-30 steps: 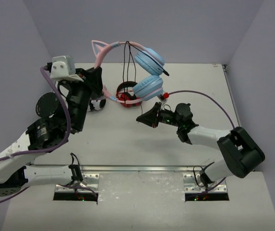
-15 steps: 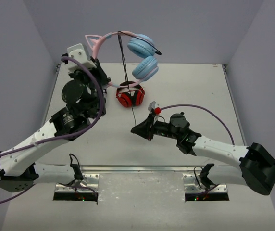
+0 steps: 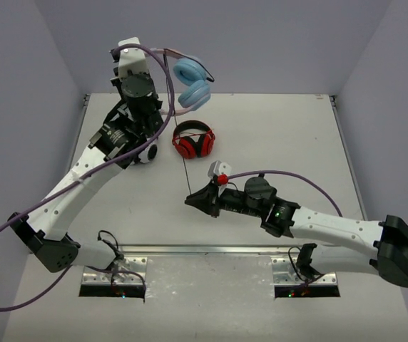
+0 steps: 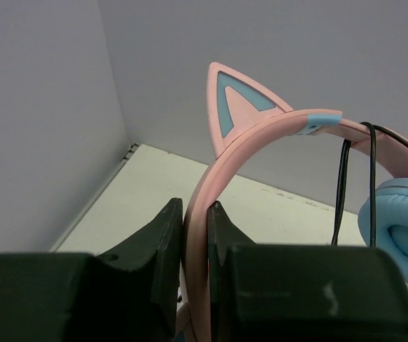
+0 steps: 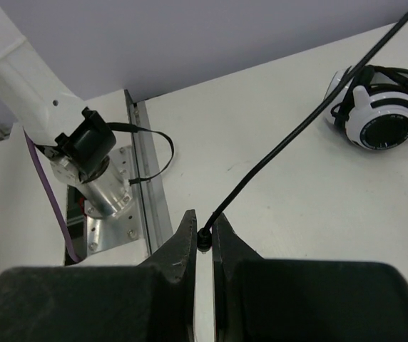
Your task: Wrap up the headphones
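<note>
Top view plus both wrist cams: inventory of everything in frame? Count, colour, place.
pink cat-ear headphones with light blue earcups: 1, pink and blue, raised above the table's far left, headband pinched by the left gripper
thin black cable: 1, black, draped over the headband, running down to the right gripper
red-and-black headphones: 1, red and black, on the table, far centre
black-and-white headphones: 1, black and white, on the table left of the red pair, partly behind the left arm
white table: 1, white, under everything
left gripper: 1, black, shut on the headband
right gripper: 1, black, shut on the cable, near centre
</note>
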Robot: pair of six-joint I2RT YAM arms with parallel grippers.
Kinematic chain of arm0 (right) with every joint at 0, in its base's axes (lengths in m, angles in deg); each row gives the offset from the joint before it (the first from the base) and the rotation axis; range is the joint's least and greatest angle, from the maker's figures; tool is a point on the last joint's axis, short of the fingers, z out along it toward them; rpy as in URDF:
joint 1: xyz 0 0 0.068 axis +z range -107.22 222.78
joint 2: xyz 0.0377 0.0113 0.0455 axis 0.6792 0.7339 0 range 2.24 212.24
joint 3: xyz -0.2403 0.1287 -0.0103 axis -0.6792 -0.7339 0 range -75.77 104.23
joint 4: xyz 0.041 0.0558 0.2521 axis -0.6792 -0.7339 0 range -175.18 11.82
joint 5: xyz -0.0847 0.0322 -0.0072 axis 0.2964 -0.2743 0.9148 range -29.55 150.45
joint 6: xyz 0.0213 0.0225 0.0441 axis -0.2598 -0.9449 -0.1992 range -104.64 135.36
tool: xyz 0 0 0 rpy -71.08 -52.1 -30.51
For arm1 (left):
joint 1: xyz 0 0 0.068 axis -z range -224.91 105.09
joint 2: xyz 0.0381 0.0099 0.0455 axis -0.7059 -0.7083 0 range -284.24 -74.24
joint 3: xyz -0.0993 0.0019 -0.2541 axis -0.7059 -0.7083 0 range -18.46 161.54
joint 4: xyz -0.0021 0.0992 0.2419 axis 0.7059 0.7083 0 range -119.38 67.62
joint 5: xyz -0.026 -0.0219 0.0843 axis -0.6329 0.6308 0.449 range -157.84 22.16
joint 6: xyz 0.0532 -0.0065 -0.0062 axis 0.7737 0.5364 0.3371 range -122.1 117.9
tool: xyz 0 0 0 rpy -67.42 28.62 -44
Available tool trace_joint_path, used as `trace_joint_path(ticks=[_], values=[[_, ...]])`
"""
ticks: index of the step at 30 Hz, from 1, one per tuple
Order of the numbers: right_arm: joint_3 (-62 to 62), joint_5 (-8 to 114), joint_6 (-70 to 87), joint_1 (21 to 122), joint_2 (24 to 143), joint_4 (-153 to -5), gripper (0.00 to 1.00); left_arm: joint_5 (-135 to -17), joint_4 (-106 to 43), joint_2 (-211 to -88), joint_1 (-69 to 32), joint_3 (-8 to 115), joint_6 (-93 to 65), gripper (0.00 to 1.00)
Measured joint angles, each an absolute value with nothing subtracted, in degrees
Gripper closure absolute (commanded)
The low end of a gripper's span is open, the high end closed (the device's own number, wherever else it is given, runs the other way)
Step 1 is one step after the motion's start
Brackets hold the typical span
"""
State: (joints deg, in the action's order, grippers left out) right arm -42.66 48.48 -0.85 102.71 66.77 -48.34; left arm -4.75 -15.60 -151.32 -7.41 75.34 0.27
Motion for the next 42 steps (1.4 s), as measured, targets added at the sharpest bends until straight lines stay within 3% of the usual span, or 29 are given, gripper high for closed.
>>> trace_joint_path(ticks=[17, 29, 42], values=[[-26.03, 50.82, 5.71, 105.28, 69.85, -73.14, 0.99, -7.48, -27.38, -144.35, -9.9, 40.17, -10.14, 1.0], [-16.37, 59.72, 15.96, 105.28, 65.76, -91.28, 0.99, -12.55, -30.68, -146.34, -13.68, 37.15, -13.35, 1.0], [-10.4, 64.37, 25.16, 102.75, 67.29, -99.42, 0.99, -23.68, -31.75, -144.61, -14.82, 32.63, -15.93, 1.0]])
